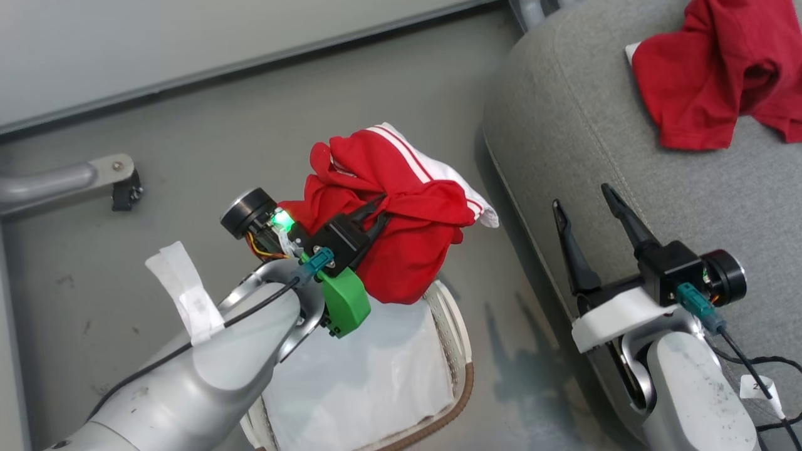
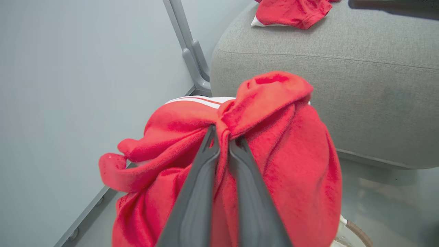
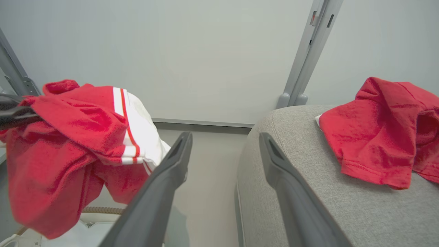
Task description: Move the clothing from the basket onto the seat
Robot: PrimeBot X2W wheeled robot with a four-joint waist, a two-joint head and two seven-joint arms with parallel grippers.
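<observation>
My left gripper [image 1: 380, 208] is shut on a bunched red garment with white stripe trim [image 1: 401, 207], which hangs in the air above the basket [image 1: 460, 351]. In the left wrist view its two fingers pinch the red cloth [image 2: 274, 144] together at the gripper [image 2: 224, 135]. The basket's white liner [image 1: 357, 369] lies bare below. A second red garment [image 1: 720, 69] lies on the grey seat [image 1: 576, 125] at the top right. My right gripper [image 1: 583, 200] stands open over the seat's rounded edge, nothing between its fingers [image 3: 171, 161].
A grey metal frame leg [image 1: 69, 181] lies on the floor at the left. A pale wall with a grey skirting strip [image 1: 219, 62] runs along the back. Grey floor [image 1: 250, 138] separates the basket from the seat.
</observation>
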